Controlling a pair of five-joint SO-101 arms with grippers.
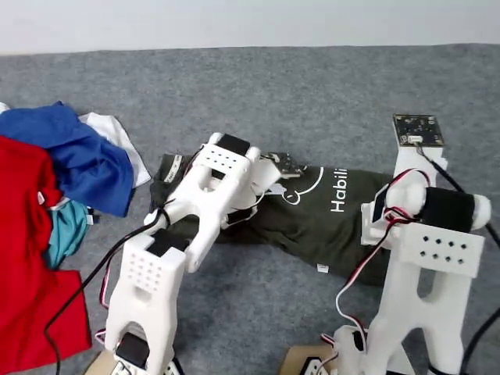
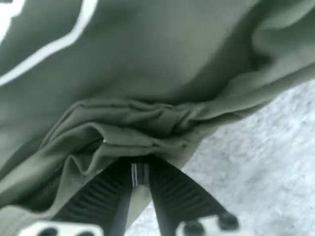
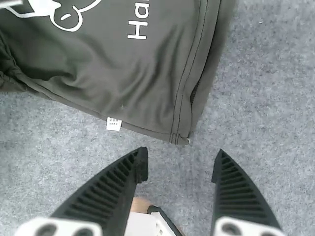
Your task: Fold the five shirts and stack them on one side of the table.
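Red shirt (image 1: 23, 258), blue shirt (image 1: 78, 160): heaped at frame's left edge. Olive shirt (image 1: 328, 226): spread at centre; I see left gripper (image 2: 140, 167) pinching its bunched fold. Right gripper (image 3: 180, 152): part open over grey table (image 1: 312, 94), beside hem.

Jaws pinched on bunched fold of olive shirt (image 2: 162, 64); grey carpet (image 2: 275, 162) beside.

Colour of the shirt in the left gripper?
The shirt is dark olive with white print; best in right wrist view.
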